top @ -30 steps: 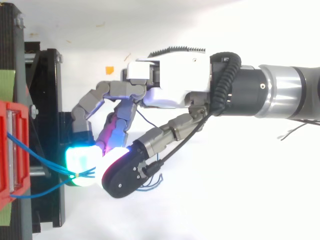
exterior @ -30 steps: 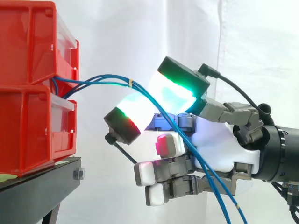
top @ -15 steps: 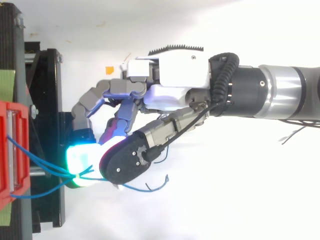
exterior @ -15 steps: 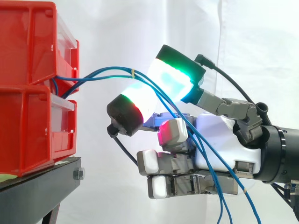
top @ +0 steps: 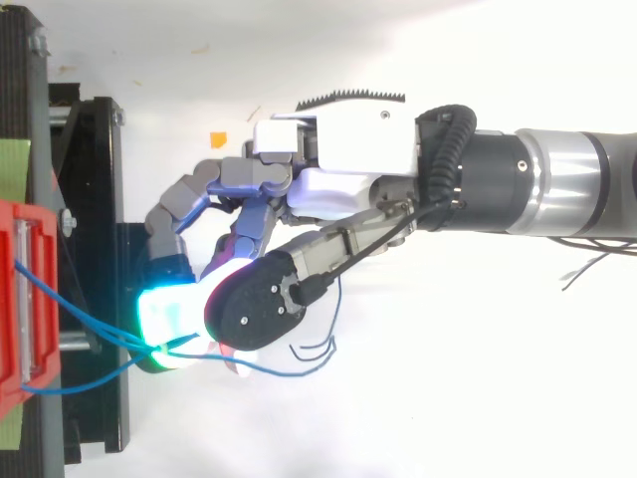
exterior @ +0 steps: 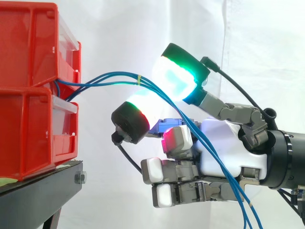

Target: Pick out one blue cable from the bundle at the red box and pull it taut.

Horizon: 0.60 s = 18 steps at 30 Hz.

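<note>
Over at the left, the stacked red plastic bins (exterior: 28, 119) sit on a black metal stand (exterior: 38, 191), and the thin blue cables (exterior: 133, 78) come out of the gap between the two bins. Your robot hand (exterior: 228, 138) has its two big glowing fingertip pads (exterior: 177, 78) closed together with those strands running in front of them, and the lower fingers are curled in. It looks to me like no strand is caught there, so I'd get hold of one before hauling. Then pull straight away from the bins, toward the arm's side, not sideways.

The bundle's long axis runs roughly level from the bins out to the small yellow tie (exterior: 138, 77), then slants down across the palm toward the lower right. From above, loose ends curl just beside the thumb. Watch that tie, it'll probably drag the neighbours along.
</note>
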### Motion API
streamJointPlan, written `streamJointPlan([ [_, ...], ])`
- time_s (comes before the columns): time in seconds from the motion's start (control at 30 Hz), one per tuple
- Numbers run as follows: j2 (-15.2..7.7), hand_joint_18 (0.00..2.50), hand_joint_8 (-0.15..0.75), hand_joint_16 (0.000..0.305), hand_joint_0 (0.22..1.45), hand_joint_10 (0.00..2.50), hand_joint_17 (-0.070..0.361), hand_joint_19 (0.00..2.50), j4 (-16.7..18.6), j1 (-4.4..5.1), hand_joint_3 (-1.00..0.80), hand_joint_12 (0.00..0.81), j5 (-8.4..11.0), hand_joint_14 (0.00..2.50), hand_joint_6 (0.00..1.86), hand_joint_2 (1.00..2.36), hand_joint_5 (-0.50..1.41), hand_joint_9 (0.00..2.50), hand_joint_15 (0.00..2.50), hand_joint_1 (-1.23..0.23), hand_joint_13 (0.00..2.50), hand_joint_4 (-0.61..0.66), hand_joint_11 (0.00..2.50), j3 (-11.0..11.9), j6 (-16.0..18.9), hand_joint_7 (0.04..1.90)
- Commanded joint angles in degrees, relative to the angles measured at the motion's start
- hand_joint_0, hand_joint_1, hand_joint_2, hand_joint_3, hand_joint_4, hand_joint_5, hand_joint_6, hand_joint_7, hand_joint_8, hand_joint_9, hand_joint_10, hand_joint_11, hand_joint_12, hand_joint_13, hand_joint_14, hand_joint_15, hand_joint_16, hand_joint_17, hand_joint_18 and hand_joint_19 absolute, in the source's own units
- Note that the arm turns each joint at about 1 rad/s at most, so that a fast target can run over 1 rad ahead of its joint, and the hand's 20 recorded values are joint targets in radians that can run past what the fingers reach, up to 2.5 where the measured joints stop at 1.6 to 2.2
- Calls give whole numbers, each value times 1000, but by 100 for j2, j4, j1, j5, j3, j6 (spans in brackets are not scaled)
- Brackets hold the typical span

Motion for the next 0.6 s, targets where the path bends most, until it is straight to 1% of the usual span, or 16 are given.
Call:
streamJointPlan([
  [0.0,-2,792,314,52,484,19,118,626,-5,2,-500,387,-3,19,848,1000,-88,1273,489,-572,954,118,551,0,0,944],
  [0.2,-2,819,322,56,450,20,125,611,-5,2,-500,400,5,17,841,1000,-88,1273,477,-608,971,117,548,0,0,935],
  [0.23,-2,827,324,56,440,20,127,606,-14,2,-500,399,-3,17,841,1000,-88,1277,478,-645,974,121,547,0,0,930],
  [0.4,7,842,318,57,427,19,128,599,-14,2,-500,397,-3,19,838,1000,-88,1284,480,-701,989,127,556,0,0,917],
  [0.47,-2,833,308,55,439,20,125,604,-14,2,-500,386,-3,17,838,1000,-88,1280,493,-719,994,118,549,0,0,917],
  [0.57,-2,789,286,49,509,22,111,628,-14,2,-500,362,5,20,837,1000,-91,1268,498,-754,976,100,570,0,0,939],
])
